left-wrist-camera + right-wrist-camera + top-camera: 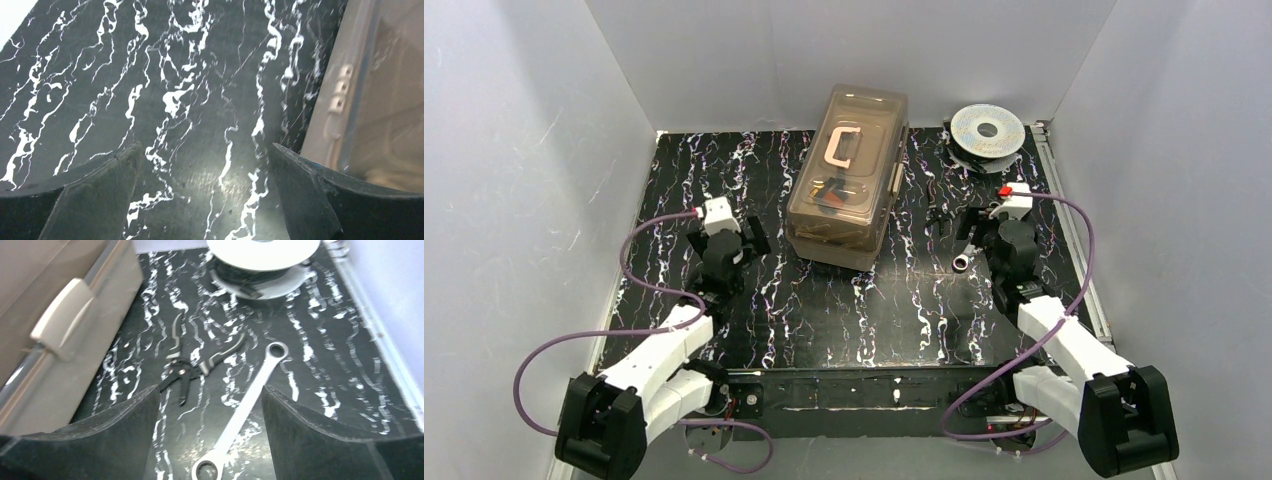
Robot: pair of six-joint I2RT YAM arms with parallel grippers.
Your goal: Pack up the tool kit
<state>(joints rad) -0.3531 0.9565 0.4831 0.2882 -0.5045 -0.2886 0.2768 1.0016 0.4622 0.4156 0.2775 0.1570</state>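
The tool kit's beige toolbox [849,175] stands shut at the back middle, with its translucent brown lid down and a cream handle on top. Its side fills the right of the left wrist view [380,100] and the left of the right wrist view [50,340]. A silver wrench [245,410] lies flat on the table between the fingers of my open right gripper [210,392], untouched. Black-handled pliers [192,365] lie just beyond it, near the box. From above only the wrench's ring end [962,262] shows beside the right gripper [992,238]. My left gripper [205,150] is open over bare table, left of the box.
A round silver spool [987,130] sits at the back right, ahead of the right gripper [262,260]. The black marbled table [844,310] is closed in by grey walls on three sides. A cream latch [62,317] juts from the box's side.
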